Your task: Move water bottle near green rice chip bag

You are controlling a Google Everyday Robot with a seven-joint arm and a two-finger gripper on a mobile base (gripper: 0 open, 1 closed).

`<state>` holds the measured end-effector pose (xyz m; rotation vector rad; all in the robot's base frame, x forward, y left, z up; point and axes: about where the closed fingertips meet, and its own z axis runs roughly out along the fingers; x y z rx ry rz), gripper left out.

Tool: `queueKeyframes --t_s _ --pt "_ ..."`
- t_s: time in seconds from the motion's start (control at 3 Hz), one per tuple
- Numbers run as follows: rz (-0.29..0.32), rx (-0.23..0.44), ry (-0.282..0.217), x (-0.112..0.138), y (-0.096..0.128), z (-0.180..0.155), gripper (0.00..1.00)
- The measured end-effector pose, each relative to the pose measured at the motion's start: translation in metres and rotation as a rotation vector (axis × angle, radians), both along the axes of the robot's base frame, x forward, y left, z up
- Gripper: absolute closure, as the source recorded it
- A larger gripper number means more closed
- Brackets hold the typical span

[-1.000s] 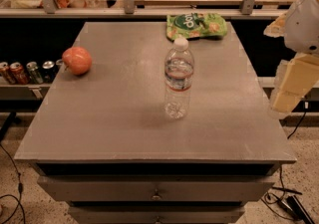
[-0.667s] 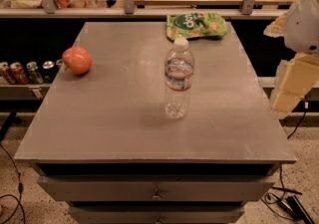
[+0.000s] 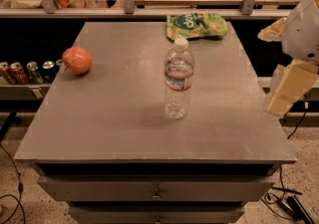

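1 water bottle (image 3: 178,81) upright; jaws well apart, off table (image 3: 109,118) right.

Cream-coloured gripper (image 3: 281,99) hangs just beyond the right edge of the grey table (image 3: 124,128). Clear plastic, white-capped water bottle (image 3: 178,81) stands upright, well left of it. Crinkly green rice chip bag (image 3: 195,25) lies behind and left; round red-orange apple (image 3: 77,60) far left.
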<state>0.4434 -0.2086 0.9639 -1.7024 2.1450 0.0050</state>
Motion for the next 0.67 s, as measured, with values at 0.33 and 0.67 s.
queueKeyframes --t_s 0.33,0.67 --pt "0.028 0.084 0.001 0.005 0.007 -0.014 0.0" --pt "0.052 0.2 0.017 0.011 0.012 -0.033 0.0"
